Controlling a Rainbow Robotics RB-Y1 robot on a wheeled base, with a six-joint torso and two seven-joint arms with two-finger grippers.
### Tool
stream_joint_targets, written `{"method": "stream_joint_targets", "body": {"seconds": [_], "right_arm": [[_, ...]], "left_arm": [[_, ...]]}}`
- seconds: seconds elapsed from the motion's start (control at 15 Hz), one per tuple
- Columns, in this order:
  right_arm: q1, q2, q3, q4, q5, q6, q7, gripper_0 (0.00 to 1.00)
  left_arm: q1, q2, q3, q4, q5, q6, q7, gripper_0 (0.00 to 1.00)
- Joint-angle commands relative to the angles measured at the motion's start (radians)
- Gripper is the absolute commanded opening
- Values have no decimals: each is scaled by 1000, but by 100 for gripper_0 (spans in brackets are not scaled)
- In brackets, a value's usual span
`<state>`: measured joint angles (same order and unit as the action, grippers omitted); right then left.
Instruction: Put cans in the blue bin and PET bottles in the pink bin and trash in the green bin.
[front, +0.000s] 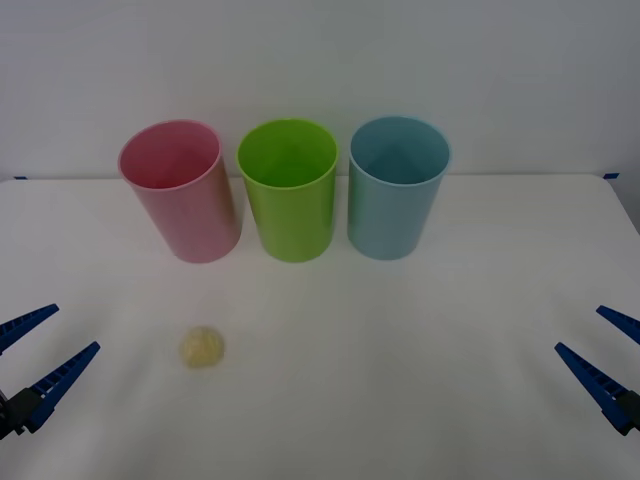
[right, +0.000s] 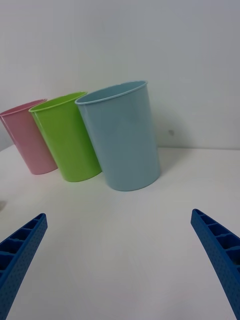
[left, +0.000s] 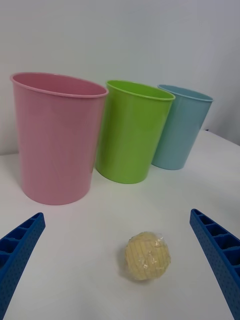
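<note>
The pink bin (front: 180, 190), green bin (front: 288, 190) and blue bin (front: 396, 187) stand upright in a row, insides bare. The trash (front: 201, 347) lies on the white surface (front: 400, 380) before the pink bin. Left end effector (front: 35, 350) and right end effector (front: 605, 350) hover wide apart, holding nothing.

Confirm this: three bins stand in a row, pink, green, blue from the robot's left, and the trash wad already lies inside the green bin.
Not inside: the trash lies on the table, nearer the robot than the pink bin, as the front view shows. The row of pink, green bin and blue bin is right.
</note>
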<state>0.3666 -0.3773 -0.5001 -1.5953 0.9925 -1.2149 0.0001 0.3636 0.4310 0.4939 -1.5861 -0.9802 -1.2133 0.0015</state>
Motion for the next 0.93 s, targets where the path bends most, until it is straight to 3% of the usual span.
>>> {"method": "stream_joint_targets", "body": {"seconds": [0.07, 0.93], "right_arm": [[0, 0, 0, 0, 0, 0, 0, 100], [0, 0, 0, 0, 0, 0, 0, 100]], "left_arm": [[0, 0, 0, 0, 0, 0, 0, 100], [0, 0, 0, 0, 0, 0, 0, 100]]}}
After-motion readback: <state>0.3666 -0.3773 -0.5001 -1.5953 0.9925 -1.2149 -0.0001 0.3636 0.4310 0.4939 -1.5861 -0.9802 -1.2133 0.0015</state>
